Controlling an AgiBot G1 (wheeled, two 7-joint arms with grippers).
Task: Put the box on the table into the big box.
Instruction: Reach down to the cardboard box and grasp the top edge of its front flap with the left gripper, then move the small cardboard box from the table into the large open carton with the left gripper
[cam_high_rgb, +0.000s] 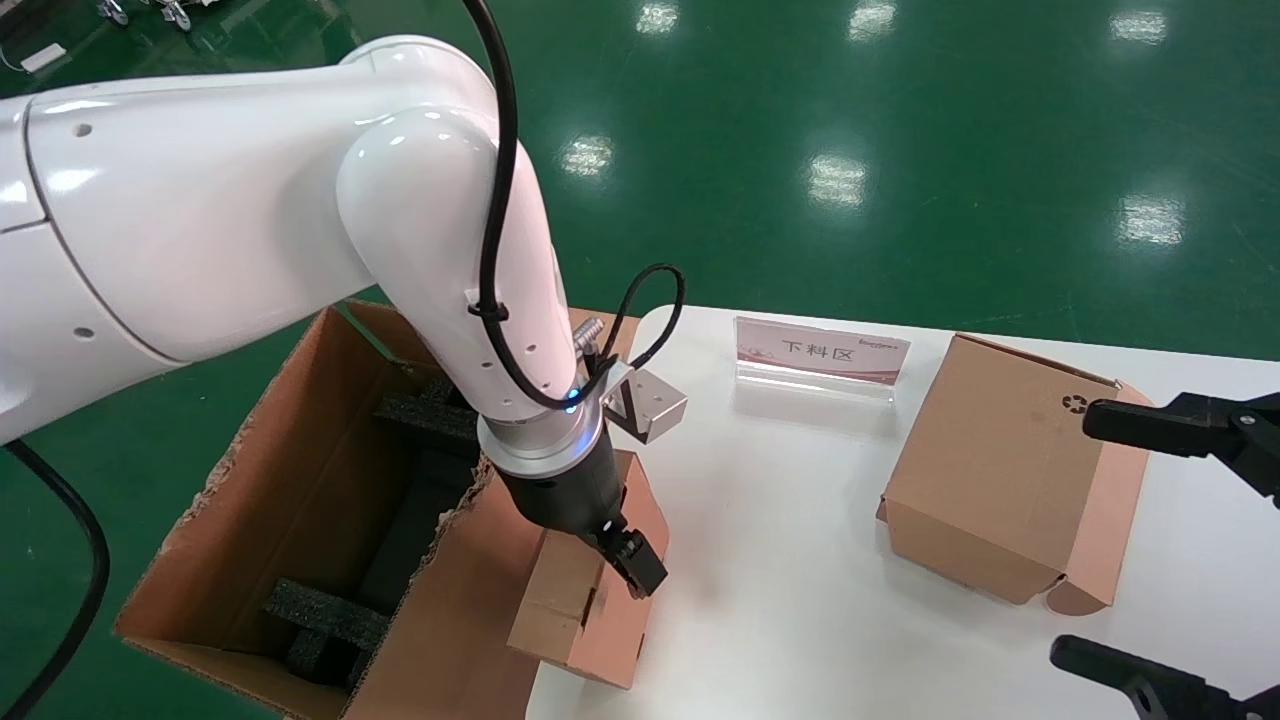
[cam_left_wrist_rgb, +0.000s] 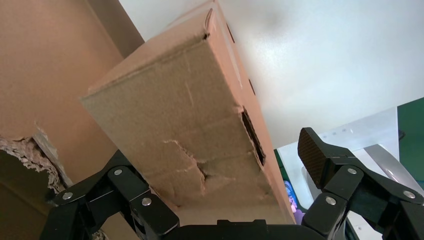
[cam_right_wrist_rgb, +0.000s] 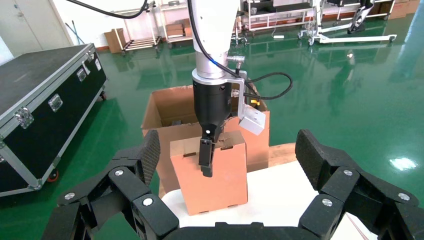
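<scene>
The small brown mailer box (cam_high_rgb: 585, 590) stands tilted at the near-left edge of the white bench (cam_high_rgb: 800, 560), leaning toward the outer wall of the big corrugated carton (cam_high_rgb: 300, 500), which sits at about nine o'clock from it, its ragged rim up and black foam blocks (cam_high_rgb: 330, 615) inside. The left pincer (cam_high_rgb: 625, 560) straddles the mailer's top edge from above, jaws spread, one finger (cam_right_wrist_rgb: 205, 157) down its tuck-slot face; whether the pads bite yet I cannot tell. The mailer looks light, thin-walled and probably empty. Its cardboard is already torn and creased near one corner, so it would crush under a hard squeeze. Hold is best taken across two opposite flat walls near the top, clear of the slots. The right pincer (cam_right_wrist_rgb: 225, 165) hangs open at three o'clock, near the larger recycling-symbol box (cam_high_rgb: 1000, 470).
</scene>
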